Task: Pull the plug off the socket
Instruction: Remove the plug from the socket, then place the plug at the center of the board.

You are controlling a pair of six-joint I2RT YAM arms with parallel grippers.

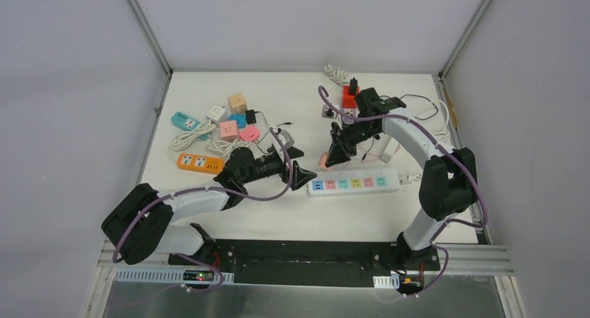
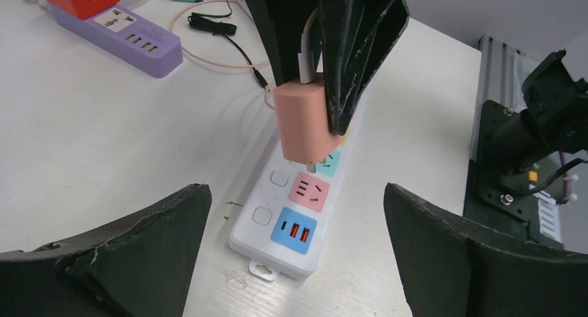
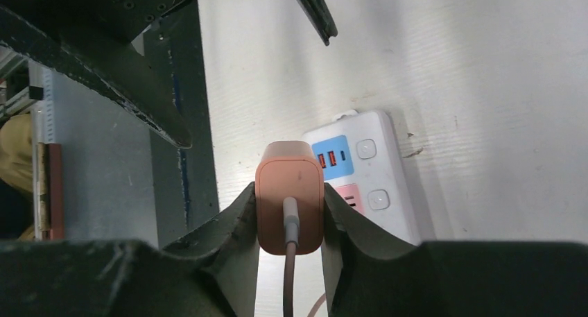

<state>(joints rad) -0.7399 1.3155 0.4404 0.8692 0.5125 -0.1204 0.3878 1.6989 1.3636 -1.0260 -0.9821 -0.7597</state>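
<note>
The right claw (image 3: pixel 290 207) is closed on the plug (image 3: pixel 290 185). Its two fingers press the plug's two side faces, and the cable (image 3: pixel 290 275) comes out of the plug's top between them. The plug is a pink block and it is held tilted in the air, with its long axis along the fingers and not square to the face of the strip (image 2: pixel 251 239). In the left wrist view its base only overlaps the teal socket (image 2: pixel 331 163), next after the pink socket (image 2: pixel 309 191) from the USB end. The base is well above the strip's face. The pins are already free.

The strip lies flat on the table (image 1: pixel 278 213). In the top view its long axis runs left to right, in front of both arms. The plug is already off the strip, so no further pull is needed.

The left claw (image 1: pixel 298 163) is wide open and holds nothing. It hangs just beside the USB end of the strip and does not touch it. It is the arm nearer to that end.
</note>
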